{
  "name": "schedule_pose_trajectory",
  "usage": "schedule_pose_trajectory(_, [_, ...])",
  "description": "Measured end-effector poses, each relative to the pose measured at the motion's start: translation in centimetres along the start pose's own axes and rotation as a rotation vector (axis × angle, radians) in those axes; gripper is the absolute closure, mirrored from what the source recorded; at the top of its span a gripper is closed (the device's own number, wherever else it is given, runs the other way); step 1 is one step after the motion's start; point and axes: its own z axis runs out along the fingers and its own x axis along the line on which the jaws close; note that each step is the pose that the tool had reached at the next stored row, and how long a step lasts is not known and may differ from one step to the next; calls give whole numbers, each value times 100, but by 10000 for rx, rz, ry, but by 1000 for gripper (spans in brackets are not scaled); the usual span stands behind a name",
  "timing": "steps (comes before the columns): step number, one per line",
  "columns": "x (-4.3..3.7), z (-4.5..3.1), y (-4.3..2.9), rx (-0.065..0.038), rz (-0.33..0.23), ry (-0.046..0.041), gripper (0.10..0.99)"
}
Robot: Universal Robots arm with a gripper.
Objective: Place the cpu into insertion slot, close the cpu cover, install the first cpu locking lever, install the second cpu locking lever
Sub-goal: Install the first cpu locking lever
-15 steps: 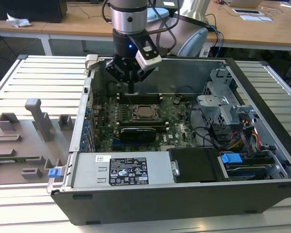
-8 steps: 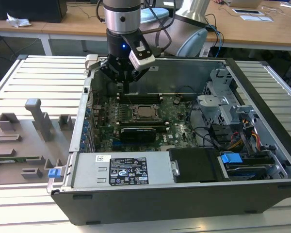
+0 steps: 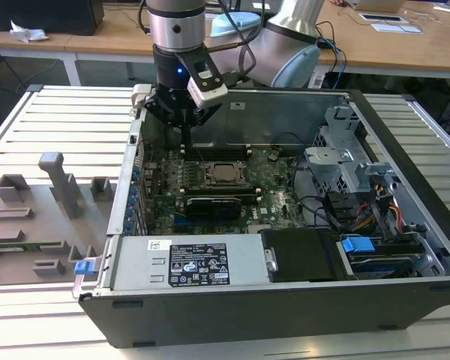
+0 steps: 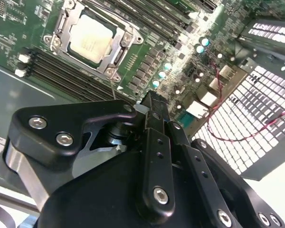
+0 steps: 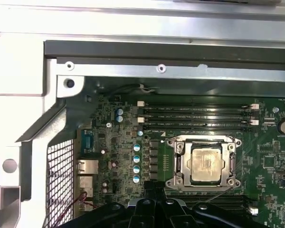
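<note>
The cpu (image 3: 225,173) lies flat in the insertion slot (image 3: 210,182) on the green motherboard, its pale metal top showing in both wrist views (image 4: 91,39) (image 5: 206,164). The silvery cpu cover (image 5: 179,161) (image 4: 115,61) lies down around the chip's edges. My gripper (image 3: 186,136) hangs above the board's back corner, to the exterior view's left of the slot and apart from it. Its black fingers (image 4: 154,142) meet at the tip, shut with nothing between them; the gripper (image 4: 151,99) (image 5: 154,187) stands beside the slot, over small capacitors.
The open computer case has a metal back wall (image 3: 285,112) close behind the gripper and a perforated panel (image 5: 61,175) beside it. Memory slots (image 5: 194,116), a black card (image 3: 214,204), a drive cage (image 3: 345,161) and a power supply (image 3: 195,262) surround the slot. A grey fixture (image 3: 37,217) lies outside the case.
</note>
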Motion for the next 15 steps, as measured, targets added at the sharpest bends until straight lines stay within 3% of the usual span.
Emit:
schedule_pose_trajectory(8, [162, -3, 4, 0, 0, -1, 980])
schedule_pose_trajectory(15, [172, 4, 92, 0, 0, -1, 980])
